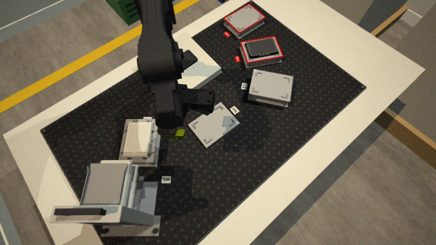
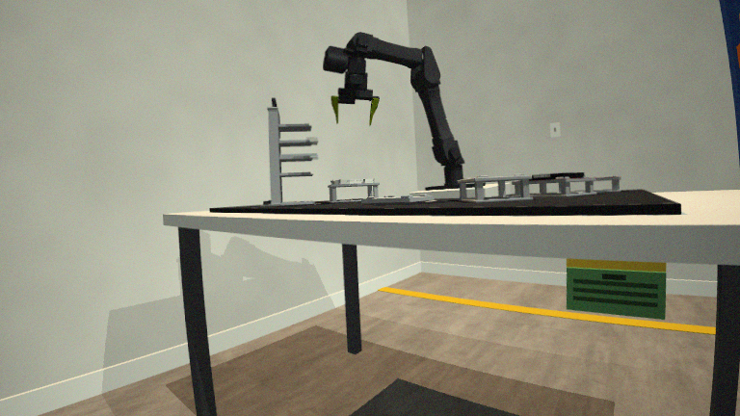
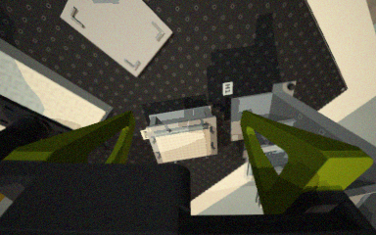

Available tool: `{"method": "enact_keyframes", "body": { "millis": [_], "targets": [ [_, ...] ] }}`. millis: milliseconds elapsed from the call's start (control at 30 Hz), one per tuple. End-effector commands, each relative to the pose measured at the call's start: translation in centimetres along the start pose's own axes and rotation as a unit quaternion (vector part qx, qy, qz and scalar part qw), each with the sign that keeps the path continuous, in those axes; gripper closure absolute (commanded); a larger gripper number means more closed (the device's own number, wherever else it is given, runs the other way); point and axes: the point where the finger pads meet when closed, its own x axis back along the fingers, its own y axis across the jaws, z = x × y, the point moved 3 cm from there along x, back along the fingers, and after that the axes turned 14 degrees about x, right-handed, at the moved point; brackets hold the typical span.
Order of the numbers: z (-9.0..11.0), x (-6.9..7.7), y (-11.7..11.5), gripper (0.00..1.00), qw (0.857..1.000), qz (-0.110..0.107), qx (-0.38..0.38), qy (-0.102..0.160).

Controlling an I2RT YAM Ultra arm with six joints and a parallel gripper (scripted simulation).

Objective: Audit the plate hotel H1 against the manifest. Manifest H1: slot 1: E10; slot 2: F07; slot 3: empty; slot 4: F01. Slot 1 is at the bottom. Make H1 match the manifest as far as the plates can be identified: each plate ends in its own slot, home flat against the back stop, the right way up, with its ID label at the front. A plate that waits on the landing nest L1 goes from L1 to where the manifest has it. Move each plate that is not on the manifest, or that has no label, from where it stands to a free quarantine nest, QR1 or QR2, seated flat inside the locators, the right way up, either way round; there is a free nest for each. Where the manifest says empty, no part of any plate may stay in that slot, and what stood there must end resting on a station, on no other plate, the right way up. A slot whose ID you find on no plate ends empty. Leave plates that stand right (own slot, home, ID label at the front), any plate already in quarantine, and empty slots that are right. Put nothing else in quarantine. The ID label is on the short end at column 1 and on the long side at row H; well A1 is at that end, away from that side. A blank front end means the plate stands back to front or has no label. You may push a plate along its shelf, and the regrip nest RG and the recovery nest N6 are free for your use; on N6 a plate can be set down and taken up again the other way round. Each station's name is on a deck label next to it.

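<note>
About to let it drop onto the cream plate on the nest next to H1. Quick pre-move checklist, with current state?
1. Gripper open and holding nothing: ok, fingers spread wide.
2. Cream plate between the fingers in the wrist view: ok, roughly centred.
3. Height margin: ok, the gripper hangs well above the nest in the exterior view.
4. Plate's ID label: cannot tell, no text is readable on it in any view.
5. Free quarantine nest: ok, one red-framed nest shows a bare top; the other holds a dark plate.
6. N6 nest free for a turn-round: ok.
</note>
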Motion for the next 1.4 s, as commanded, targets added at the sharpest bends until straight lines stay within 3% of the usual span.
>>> {"method": "enact_keyframes", "body": {
  "millis": [0, 967, 1233, 1267, 1367],
  "targets": [
    [0.0, 0.8, 1.2, 0.00, 0.996, -0.054, 0.065, 0.025],
    [0.0, 0.8, 1.2, 0.00, 0.996, -0.054, 0.065, 0.025],
    [0.1, -1.2, 1.4, 0.00, 0.996, -0.054, 0.065, 0.025],
    [0.0, -1.3, 0.4, 0.00, 0.997, -0.025, 0.066, 0.024],
    [0.1, -2.2, 1.5, 0.00, 0.996, -0.047, 0.065, 0.025]
  ]
}}
